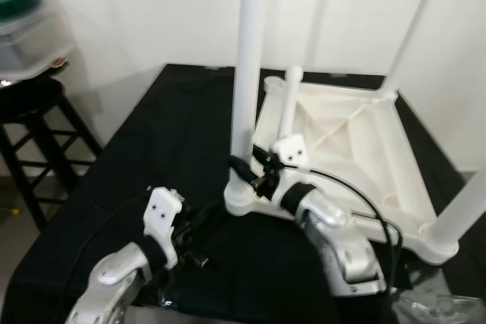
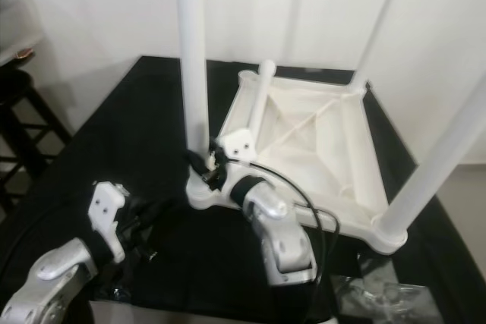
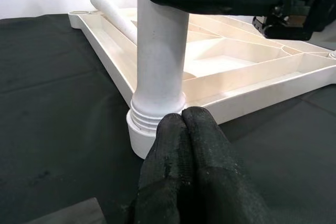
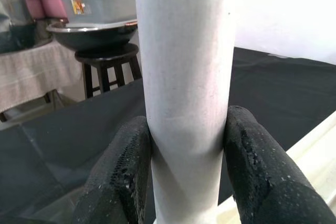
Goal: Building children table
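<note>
A white children's table top (image 1: 380, 157) lies upside down on a black-covered table (image 1: 152, 134). A white leg (image 1: 247, 73) stands upright in its near left corner socket (image 3: 144, 129). My right gripper (image 4: 186, 145) is shut on this leg low down, one black finger on each side. My left gripper (image 3: 184, 124) rests on the cloth just in front of the socket, shut with nothing in it. A loose leg (image 1: 288, 104) lies slanted along the top's left edge. Two more legs (image 1: 414, 28) (image 1: 465, 214) stand in the right corners.
A black stool (image 1: 34, 111) stands left of the table with a lidded plastic container (image 1: 26, 32) and a metal bowl (image 4: 89, 30) on it. A crumpled clear bag (image 1: 440, 305) lies at the near right. A white wall is behind.
</note>
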You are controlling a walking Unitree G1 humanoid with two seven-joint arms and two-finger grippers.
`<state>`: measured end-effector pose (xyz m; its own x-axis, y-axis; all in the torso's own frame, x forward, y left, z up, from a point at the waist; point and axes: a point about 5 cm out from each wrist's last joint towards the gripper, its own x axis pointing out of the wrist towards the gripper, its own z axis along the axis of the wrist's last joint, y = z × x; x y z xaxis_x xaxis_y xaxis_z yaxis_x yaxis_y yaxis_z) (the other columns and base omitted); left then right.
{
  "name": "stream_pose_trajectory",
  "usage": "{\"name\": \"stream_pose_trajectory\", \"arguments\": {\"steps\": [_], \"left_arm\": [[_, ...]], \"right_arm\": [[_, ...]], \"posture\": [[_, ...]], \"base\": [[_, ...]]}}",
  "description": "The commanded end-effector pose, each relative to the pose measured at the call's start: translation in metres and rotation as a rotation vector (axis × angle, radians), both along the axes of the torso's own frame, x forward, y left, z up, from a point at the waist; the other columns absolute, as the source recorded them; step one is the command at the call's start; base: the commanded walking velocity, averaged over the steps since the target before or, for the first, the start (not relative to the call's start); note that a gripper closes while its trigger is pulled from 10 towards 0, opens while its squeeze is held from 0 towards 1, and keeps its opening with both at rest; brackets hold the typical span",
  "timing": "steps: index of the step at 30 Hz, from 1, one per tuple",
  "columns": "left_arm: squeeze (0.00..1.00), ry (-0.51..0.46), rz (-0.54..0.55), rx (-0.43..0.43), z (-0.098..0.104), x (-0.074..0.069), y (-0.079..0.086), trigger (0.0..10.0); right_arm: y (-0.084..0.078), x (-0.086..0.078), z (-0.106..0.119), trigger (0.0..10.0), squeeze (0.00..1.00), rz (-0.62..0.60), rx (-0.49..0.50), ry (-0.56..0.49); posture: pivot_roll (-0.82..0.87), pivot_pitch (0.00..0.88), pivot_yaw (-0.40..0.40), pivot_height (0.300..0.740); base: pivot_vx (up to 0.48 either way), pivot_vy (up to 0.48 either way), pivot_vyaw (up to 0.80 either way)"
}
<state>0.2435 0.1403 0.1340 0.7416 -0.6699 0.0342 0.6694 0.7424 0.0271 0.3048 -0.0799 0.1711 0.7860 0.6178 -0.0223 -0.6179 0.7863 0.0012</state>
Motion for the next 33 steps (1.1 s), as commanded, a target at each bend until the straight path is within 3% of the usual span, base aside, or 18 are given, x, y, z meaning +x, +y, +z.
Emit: {"name": "stream_pose_trajectory", "arguments": {"steps": [1,3,4,7,8,10,12,14,15,16,17,18,23,28,29,30,32,33], "left_arm": [[0.0,0.013,-0.006,0.001,-0.002,0.0,0.001,10.0],[0.0,0.009,0.005,0.001,-0.002,0.0,0.002,10.0],[0.0,0.004,0.016,0.004,-0.001,0.0,0.003,10.0],[0.0,0.003,0.02,0.005,-0.001,0.0,0.003,10.0],[0.0,0.003,0.021,0.005,-0.001,0.0,0.003,10.0],[0.0,0.004,0.017,0.006,-0.002,0.0,0.003,10.0],[0.0,0.008,0.01,0.006,-0.002,0.001,0.002,10.0],[0.0,0.011,0.004,0.005,-0.003,0.001,0.001,10.0],[0.0,0.012,0.003,0.006,-0.003,0.001,0.0,10.0],[0.0,0.012,0.003,0.006,-0.003,0.001,0.0,10.0],[0.0,0.012,0.002,0.005,-0.004,0.001,0.0,10.0],[0.0,0.013,0.002,0.005,-0.004,0.001,0.0,10.0],[0.0,0.013,0.005,0.005,-0.005,0.001,-0.002,10.0],[0.0,0.014,0.004,0.005,-0.005,0.001,-0.002,10.0],[0.0,0.015,0.003,0.006,-0.005,0.001,-0.003,10.0],[0.0,0.015,0.002,0.006,-0.006,0.001,-0.003,10.0],[0.0,0.015,0.002,0.006,-0.006,0.001,-0.003,10.0],[0.0,0.015,0.001,0.006,-0.006,0.0,-0.004,10.0]], "right_arm": [[-0.004,-0.006,-0.038,0.0,0.0,0.002,-0.081,0.18],[0.0,-0.008,-0.038,0.0,0.0,0.022,-0.097,0.17],[0.002,-0.009,-0.034,10.0,0.0,0.034,-0.091,0.151],[0.002,-0.009,-0.03,10.0,0.04,0.054,-0.047,0.161],[0.001,-0.008,-0.026,10.0,1.0,0.087,-0.005,0.172],[0.004,-0.01,-0.019,10.0,1.0,0.134,0.02,0.164],[0.008,-0.011,0.002,10.0,1.0,0.333,0.019,0.069],[0.005,-0.007,0.016,10.0,1.0,0.44,-0.004,-0.014],[0.002,-0.004,0.022,10.0,0.75,0.495,-0.016,-0.033],[0.002,-0.004,0.022,10.0,0.75,0.495,-0.016,-0.033],[-0.001,-0.001,0.028,10.0,0.31,0.548,-0.029,-0.051],[-0.006,0.005,0.034,10.0,0.0,0.593,-0.047,-0.068],[-0.018,0.025,0.054,10.0,0.0,0.745,-0.056,-0.081],[-0.02,0.03,0.055,10.0,0.0,0.797,-0.046,-0.049],[-0.02,0.032,0.054,9.4,0.0,0.839,-0.039,-0.026],[-0.019,0.034,0.054,5.9,0.0,0.874,-0.029,-0.011],[-0.019,0.034,0.054,5.9,0.0,0.874,-0.029,-0.011],[-0.019,0.035,0.053,0.0,0.0,0.904,-0.023,0.001]], "posture": [[0.0,0.064,-0.02,0.74],[0.0,0.064,-0.02,0.74],[0.01,0.063,-0.023,0.74],[0.01,0.059,-0.021,0.74],[0.01,0.058,-0.024,0.74],[0.01,0.058,-0.024,0.74],[0.01,0.05,-0.02,0.74],[0.02,0.045,-0.022,0.74],[0.02,0.042,-0.025,0.74],[0.02,0.042,-0.025,0.74],[0.02,0.042,-0.025,0.74],[0.03,0.038,-0.029,0.74],[0.03,0.029,-0.032,0.74],[0.04,0.026,-0.035,0.74],[0.04,0.025,-0.035,0.74],[0.05,0.025,-0.037,0.74],[0.05,0.025,-0.037,0.74],[0.05,0.025,-0.039,0.74]], "base": [[0.0,0.0,0.0],[0.0,0.0,0.0],[0.0,0.0,0.0],[0.0,0.0,0.0],[0.0,0.0,0.0],[0.0,0.0,0.0],[0.0,0.0,0.0],[0.0,0.0,0.0],[0.0,0.0,0.0],[0.0,0.0,0.0],[0.0,0.0,0.0],[0.0,0.0,0.0],[0.0,0.0,0.0],[0.0,0.0,0.0],[0.0,0.0,0.0],[0.0,0.0,0.0],[0.0,0.0,0.0],[0.0,0.0,0.0]]}}
